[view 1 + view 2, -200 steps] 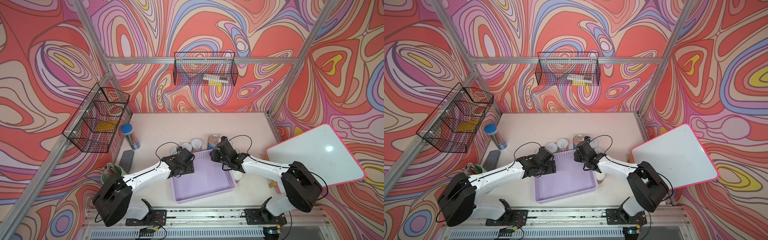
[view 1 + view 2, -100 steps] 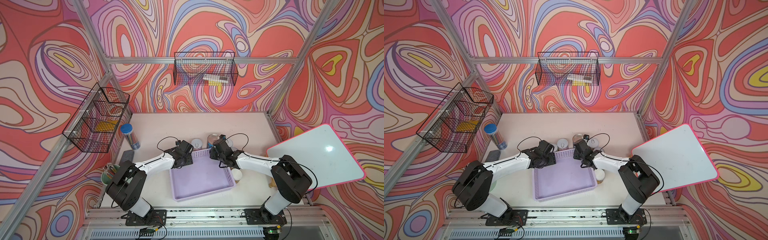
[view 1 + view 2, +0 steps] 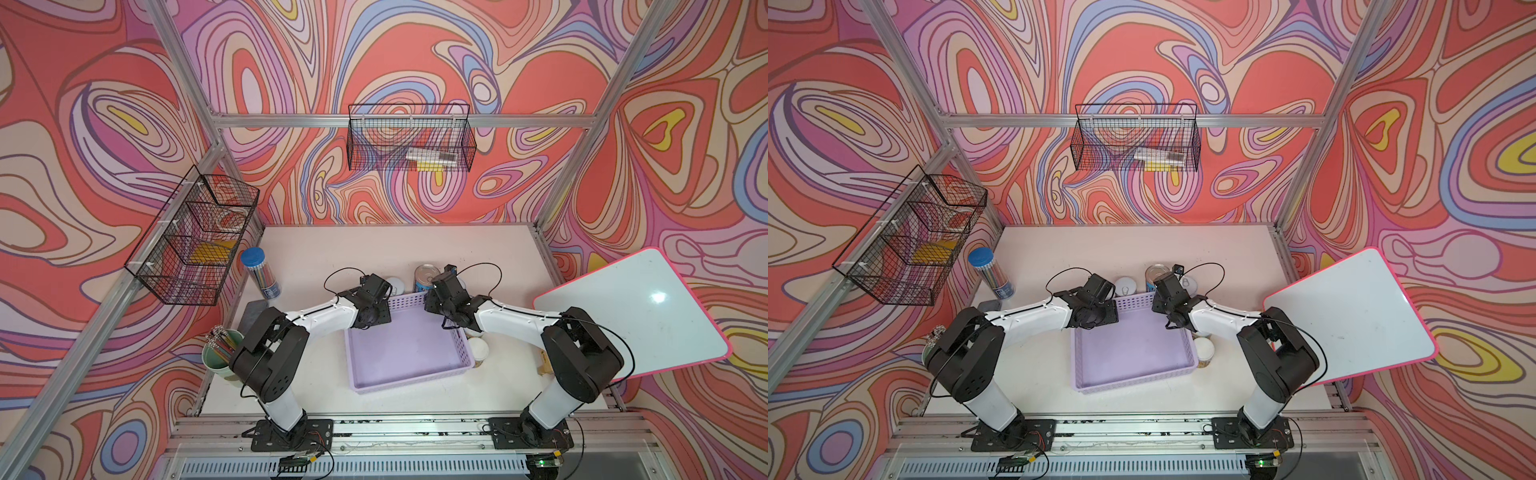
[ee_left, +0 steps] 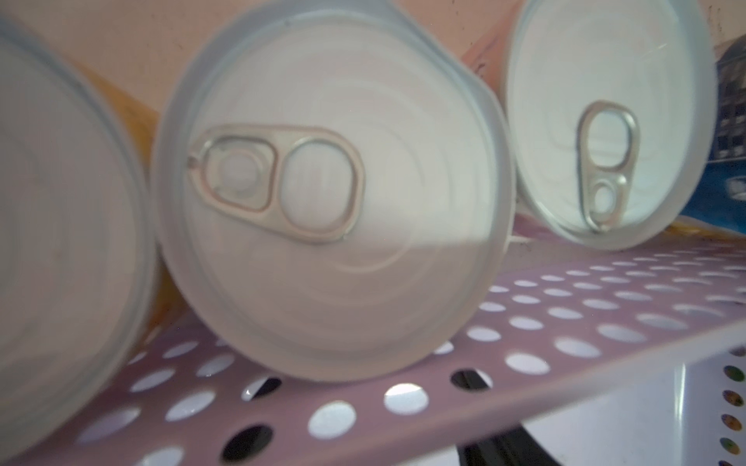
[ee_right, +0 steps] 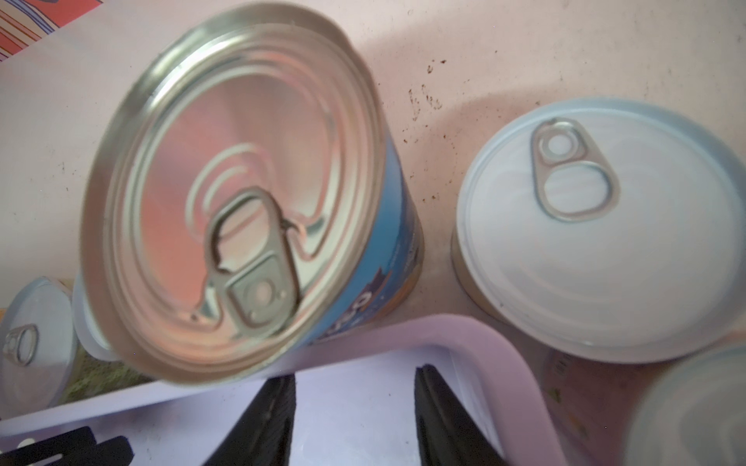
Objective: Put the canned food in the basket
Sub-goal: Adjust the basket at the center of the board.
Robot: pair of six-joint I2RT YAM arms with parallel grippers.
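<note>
The lilac basket (image 3: 411, 380) (image 3: 1133, 384) lies in the middle of the table with nothing in it. Canned food stands just outside its far wall: a bigger blue-label can (image 3: 426, 277) (image 5: 242, 193) and small whitish-lidded cans (image 3: 1125, 286) (image 4: 331, 193) (image 5: 597, 234). Another small can (image 3: 478, 348) stands by the basket's right wall. My left gripper (image 3: 372, 318) hangs at the far left corner. There the perforated wall (image 4: 456, 407) hides all but dark bits of its fingers (image 4: 508, 450). My right gripper (image 5: 355, 403) (image 3: 436, 305) is open over the floor of the far right corner, holding nothing.
A clear tube with a blue cap (image 3: 262, 274), a dark flat slab (image 3: 253, 313) and a green cup of pencils (image 3: 220, 353) stand along the left edge. A pink-edged whiteboard (image 3: 631, 316) juts in at the right. Black wire baskets (image 3: 409, 141) (image 3: 195, 241) hang on the walls.
Both wrists have edged toward the basket's far wall and its corners, and both elbows have swung. The left jaws have narrowed but are still part open.
</note>
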